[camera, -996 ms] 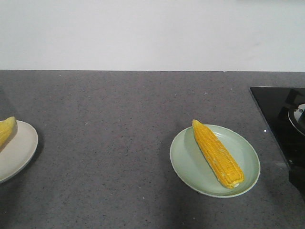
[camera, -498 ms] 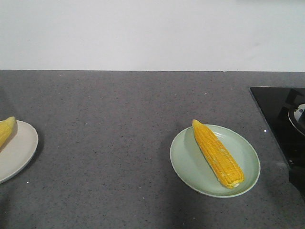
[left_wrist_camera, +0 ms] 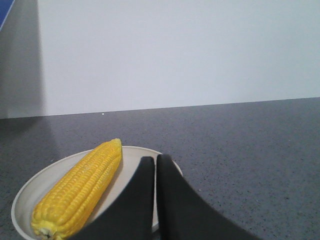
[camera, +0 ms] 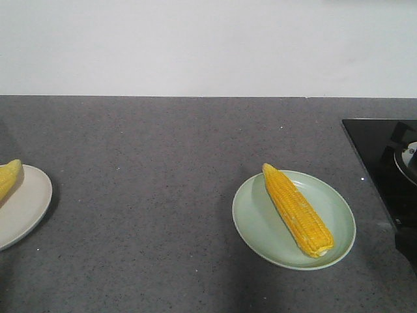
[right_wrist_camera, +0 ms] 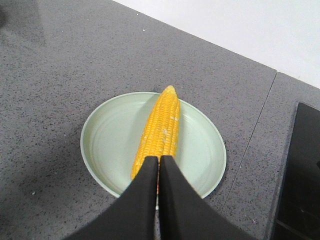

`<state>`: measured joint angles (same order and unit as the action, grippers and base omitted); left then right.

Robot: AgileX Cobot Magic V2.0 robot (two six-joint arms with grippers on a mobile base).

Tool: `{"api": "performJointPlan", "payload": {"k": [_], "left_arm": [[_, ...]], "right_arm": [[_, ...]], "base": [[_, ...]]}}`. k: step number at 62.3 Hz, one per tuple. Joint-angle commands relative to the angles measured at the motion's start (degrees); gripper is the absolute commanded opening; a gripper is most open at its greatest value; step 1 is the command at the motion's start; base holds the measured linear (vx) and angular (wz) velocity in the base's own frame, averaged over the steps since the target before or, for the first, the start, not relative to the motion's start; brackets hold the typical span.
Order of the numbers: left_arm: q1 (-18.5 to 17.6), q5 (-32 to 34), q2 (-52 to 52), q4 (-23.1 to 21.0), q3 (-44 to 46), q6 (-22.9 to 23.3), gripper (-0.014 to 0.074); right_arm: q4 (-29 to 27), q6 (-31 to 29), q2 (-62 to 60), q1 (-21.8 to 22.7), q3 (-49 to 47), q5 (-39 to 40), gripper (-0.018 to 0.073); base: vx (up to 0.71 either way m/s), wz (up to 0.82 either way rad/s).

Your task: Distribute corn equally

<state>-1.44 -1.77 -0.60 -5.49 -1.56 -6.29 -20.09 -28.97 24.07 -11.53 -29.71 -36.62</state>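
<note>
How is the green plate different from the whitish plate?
The pale green round plate sits whole in the front view, right of middle; the cream-white round plate is cut off at the left edge. The green one's yellow corn cob shows fully there; the cream one's yellow cob shows only its tip. Both hold one cob.

A dark grey speckled countertop [camera: 163,169] is carrying a pale green plate [camera: 260,225], a cream plate [camera: 29,205] and a black cooktop [camera: 378,150].
</note>
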Motion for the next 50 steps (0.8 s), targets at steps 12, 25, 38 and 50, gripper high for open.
{"api": "performJointPlan", "payload": {"k": [12,25,38,50], "left_arm": [[0.1,4.9,-1.0,0.0,-0.2,0.8,-0.0006],[0.1,4.9,-1.0,0.0,-0.2,0.8,-0.0006],[0.1,4.9,-1.0,0.0,-0.2,0.8,-0.0006],[0.1,4.9,-1.0,0.0,-0.2,0.8,-0.0006]], "right_arm": [[-0.8,-0.3,0.3,0.2,-1.5,3.7,-0.0004],[-0.8,-0.3,0.3,0.2,-1.5,3.6,-0.0004],[-0.8,-0.3,0.3,0.2,-1.5,3.6,-0.0004],[-0.8,-0.3,0.3,0.2,-1.5,3.6,-0.0004]], "base": [[0.0,0.0],[0.0,0.0],[0.0,0.0],[0.0,0.0]]}}
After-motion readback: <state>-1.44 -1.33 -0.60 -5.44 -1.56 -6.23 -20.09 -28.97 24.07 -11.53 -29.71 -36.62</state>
